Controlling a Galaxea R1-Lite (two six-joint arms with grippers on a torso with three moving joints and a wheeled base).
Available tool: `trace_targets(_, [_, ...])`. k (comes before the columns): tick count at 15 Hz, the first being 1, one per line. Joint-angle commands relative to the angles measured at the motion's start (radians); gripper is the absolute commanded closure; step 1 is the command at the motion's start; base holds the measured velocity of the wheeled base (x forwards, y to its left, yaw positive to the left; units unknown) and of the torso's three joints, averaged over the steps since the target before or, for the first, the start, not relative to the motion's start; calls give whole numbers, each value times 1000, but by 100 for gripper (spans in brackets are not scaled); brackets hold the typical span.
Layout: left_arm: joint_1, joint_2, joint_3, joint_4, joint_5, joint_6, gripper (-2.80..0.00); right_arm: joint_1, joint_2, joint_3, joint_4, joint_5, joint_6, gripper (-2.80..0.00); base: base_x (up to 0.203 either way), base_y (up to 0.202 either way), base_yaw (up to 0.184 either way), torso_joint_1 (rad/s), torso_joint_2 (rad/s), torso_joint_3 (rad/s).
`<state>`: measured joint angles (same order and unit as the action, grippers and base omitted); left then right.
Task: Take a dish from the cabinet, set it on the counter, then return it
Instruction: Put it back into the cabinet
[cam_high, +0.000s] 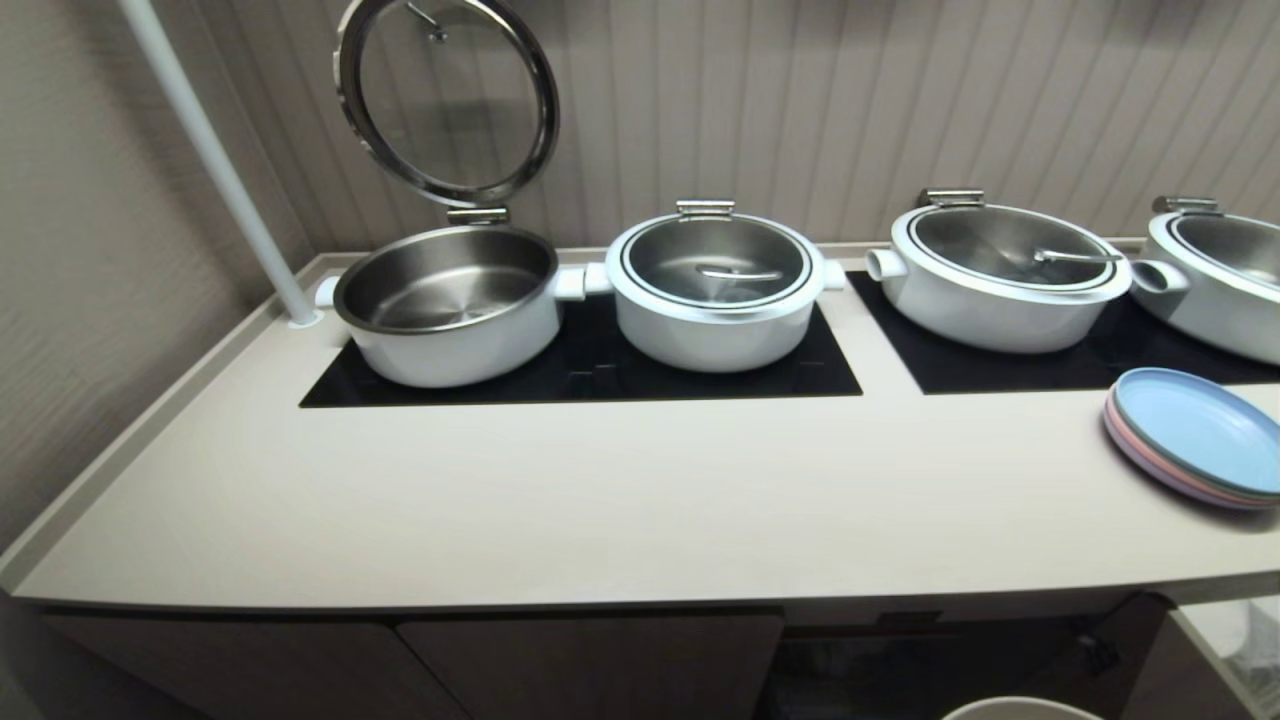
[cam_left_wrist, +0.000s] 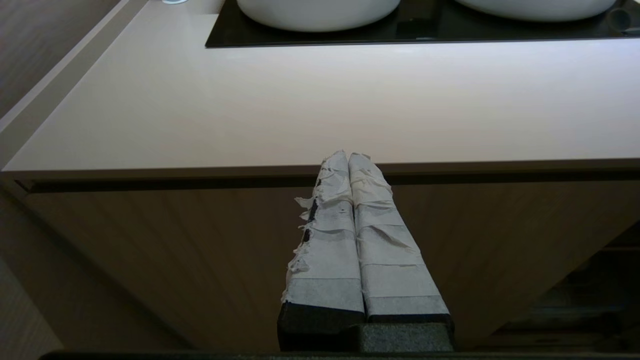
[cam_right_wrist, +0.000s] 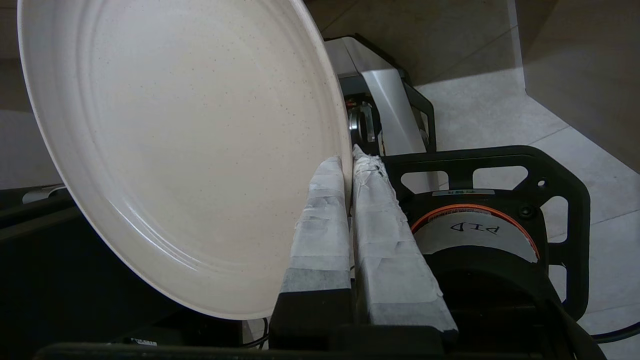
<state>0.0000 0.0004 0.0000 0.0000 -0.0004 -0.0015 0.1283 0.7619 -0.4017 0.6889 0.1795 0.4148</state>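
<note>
The dish (cam_right_wrist: 175, 150), a plain cream-white plate, hangs tilted on edge in the right wrist view. My right gripper (cam_right_wrist: 348, 160) is shut on its rim, low down in front of the cabinet and over my own base. A pale curved edge of the dish (cam_high: 1020, 709) peeks in at the bottom of the head view, below the counter (cam_high: 600, 500). The cabinet (cam_high: 590, 665) shows closed doors on the left and a dark open section (cam_high: 900, 660) on the right. My left gripper (cam_left_wrist: 348, 156) is shut and empty, parked facing a cabinet door (cam_left_wrist: 175, 260) under the counter's front edge.
Several white pots stand on black glass panels (cam_high: 830, 375) at the back of the counter; the leftmost pot (cam_high: 450, 300) has its lid (cam_high: 447, 95) raised. Stacked pastel plates (cam_high: 1195, 435) lie at the right. A white pole (cam_high: 215, 160) rises at the back left.
</note>
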Motion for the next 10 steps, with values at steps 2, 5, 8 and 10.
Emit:
trace_targets(2, [0, 0, 0, 0, 0, 0, 0, 4, 0, 3, 6, 2, 2, 0, 0, 0, 0, 0, 0, 0])
trace_targets(5, [0, 0, 0, 0, 0, 0, 0, 7, 0, 4, 6, 2, 4, 0, 0, 0, 0, -46, 92, 51])
trace_targets(8, [0, 0, 0, 0, 0, 0, 0, 8, 2, 3, 4, 2, 4, 0, 0, 0, 0, -67, 160, 77])
trace_targets(10, [0, 0, 0, 0, 0, 0, 0, 10, 2, 3, 4, 2, 4, 0, 0, 0, 0, -87, 185, 91])
